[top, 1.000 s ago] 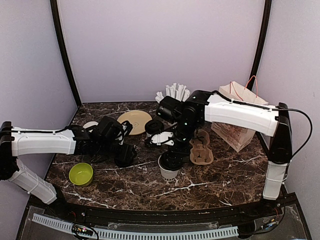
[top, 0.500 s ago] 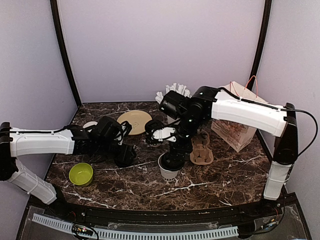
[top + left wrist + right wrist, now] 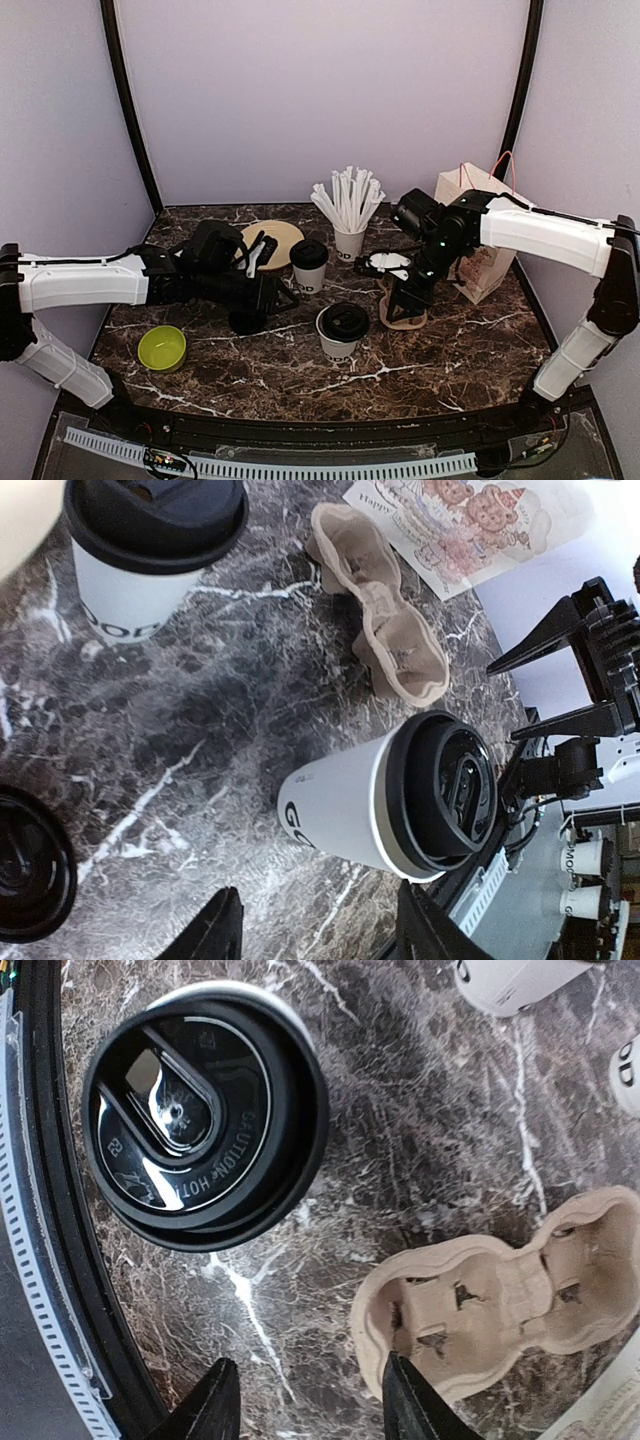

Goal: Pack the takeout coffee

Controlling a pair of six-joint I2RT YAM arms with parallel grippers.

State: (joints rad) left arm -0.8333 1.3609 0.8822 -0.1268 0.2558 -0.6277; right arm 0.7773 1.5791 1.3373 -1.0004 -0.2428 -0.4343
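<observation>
Jaws gape empty on left gripper (image 3: 318, 912) and right gripper (image 3: 308, 1385); lidded cup (image 3: 205, 1115) stands clear of carrier (image 3: 500, 1300).

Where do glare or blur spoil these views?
Right wrist: bright glare streaks on the black lid, though its embossed lettering is legible. Left wrist: the top-left corner is a blurred pale patch, and the right edge is washed out. Top external: evenly lit, sharp.

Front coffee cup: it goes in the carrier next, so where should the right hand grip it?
Probably the front coffee cup by its white paper wall, under the black lid, approaching from the carrier side: it stands upright, and the overhanging lid rim should stop slipping.
</observation>
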